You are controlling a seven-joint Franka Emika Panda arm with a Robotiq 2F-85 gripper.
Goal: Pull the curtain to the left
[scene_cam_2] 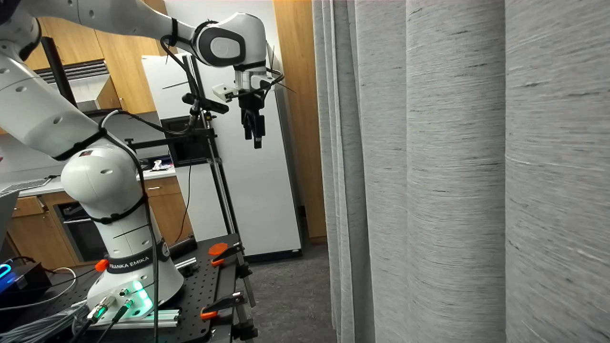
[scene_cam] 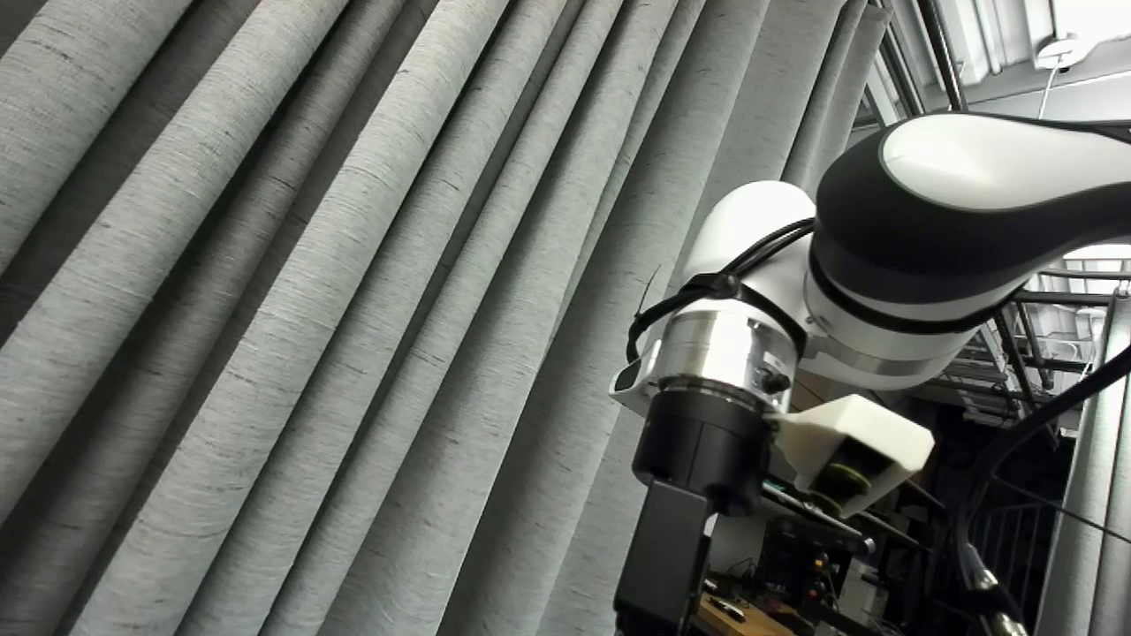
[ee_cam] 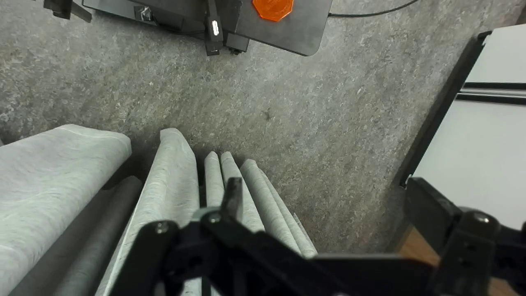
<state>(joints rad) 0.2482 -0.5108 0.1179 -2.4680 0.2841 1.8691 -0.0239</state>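
As wrist view reveals, gripper (ee_cam: pixel 324 199) gapes near curtain (ee_cam: pixel 49 172).

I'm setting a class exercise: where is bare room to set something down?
In the wrist view, floor lies exposed between the black table, the curtain and the white fridge. Crowded: the clamps along the table's edge, and where the curtain bunches.

Wrist view: claw (ee_cam: pixel 328 195) spread, floor (ee_cam: pixel 328 135) showing between its fingers; passage runs through mid-frame. Folds of curtain (ee_cam: pixel 176 181) bar lower left, showing behind the frame-left finger; white fridge (ee_cam: pixel 485 144) bounds right edge; surface (ee_cam: pixel 302 31) and black clamp (ee_cam: pixel 213 31) jut in at top. In an exterior view, a gap with wood panel (scene_cam_2: pixel 302 119) behind it separates claw from curtain, upper centre; curtain walls off right half.
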